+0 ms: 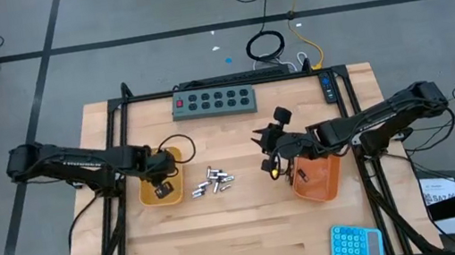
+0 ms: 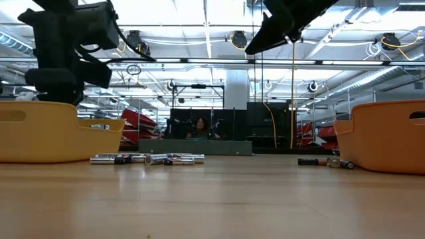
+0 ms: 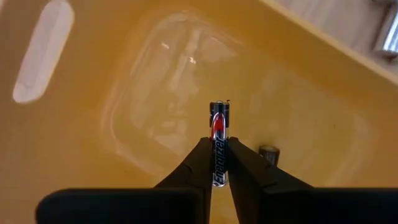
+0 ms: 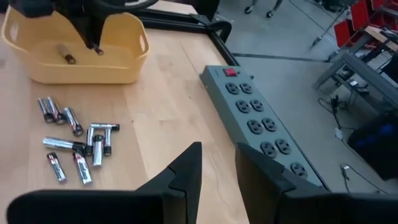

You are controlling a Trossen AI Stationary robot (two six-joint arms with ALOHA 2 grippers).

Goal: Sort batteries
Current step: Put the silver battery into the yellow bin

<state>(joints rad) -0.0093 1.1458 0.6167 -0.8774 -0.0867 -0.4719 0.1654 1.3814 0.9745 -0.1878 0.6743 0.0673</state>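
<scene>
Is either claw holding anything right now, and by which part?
Left claw pinches a battery by its upper end, above the yellow tray. Right claw holds nothing.

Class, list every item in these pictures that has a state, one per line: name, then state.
left gripper: over the yellow tray, shut on a battery
battery: held upright
yellow tray: one battery inside
right gripper: open, empty
battery pile: loose on table
orange tray: tilted

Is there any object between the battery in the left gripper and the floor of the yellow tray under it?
Nothing visible blocks it. The left gripper holds one battery upright over the yellow tray, and the tray floor directly below looks bare. Another battery lies in the tray, off to one side.
</scene>
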